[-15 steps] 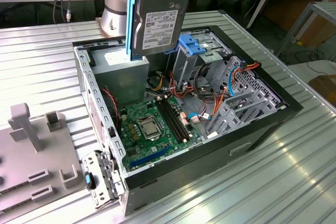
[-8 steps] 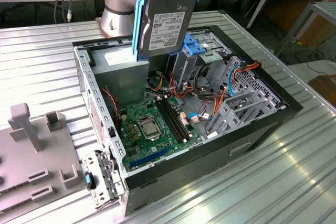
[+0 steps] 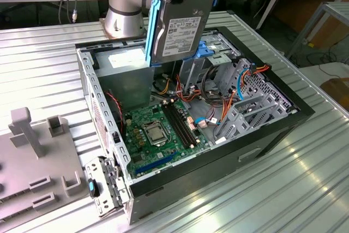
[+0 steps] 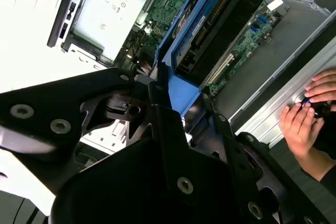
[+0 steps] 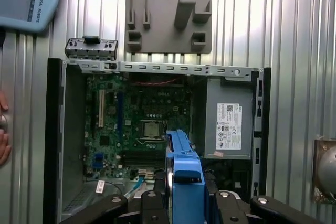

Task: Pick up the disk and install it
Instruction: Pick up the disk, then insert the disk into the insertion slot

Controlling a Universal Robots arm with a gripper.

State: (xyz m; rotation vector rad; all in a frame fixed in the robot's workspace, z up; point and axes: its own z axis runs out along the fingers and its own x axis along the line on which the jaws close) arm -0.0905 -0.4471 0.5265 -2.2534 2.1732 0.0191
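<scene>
Plainly, the ribbed metal table (image 3: pixel 305 189) poses no risk; the trouble lies in the open computer case (image 3: pixel 262 135) lying on it. The disk (image 3: pixel 182 25) hangs upright above the case's interior, near the power supply (image 5: pixel 228 124) and clear of everything beneath it. The gripper (image 5: pixel 186 200) is clamped on its upper end.

My main worry is the green motherboard (image 3: pixel 158 129). If the disk came down off line, its lower corner could strike the board or the processor socket.

The grey drive cage (image 3: pixel 253 107), toward the exterior view's right, looks like a narrow target. If the disk entered skewed, I'd expect the rails to bind against the cage and jam.

The loose orange, red and blue cables (image 3: pixel 218 107) lie close beside the cage. They could snag a rail or get pinched under the disk.

Because the disk is held by one end only, a knock could twist it in the grip.

A person's hand (image 4: pixel 307 114) rests just beside the case wall. It would be at risk if the arm swung that way.

The disk itself is a flat grey metal slab. A pale printed label covers part of the face that shows in the exterior view. Bright blue plastic rails run along both long edges. Seen edge-on in the first wrist view, it shows as a blue strip, so it is thin for its width.
</scene>
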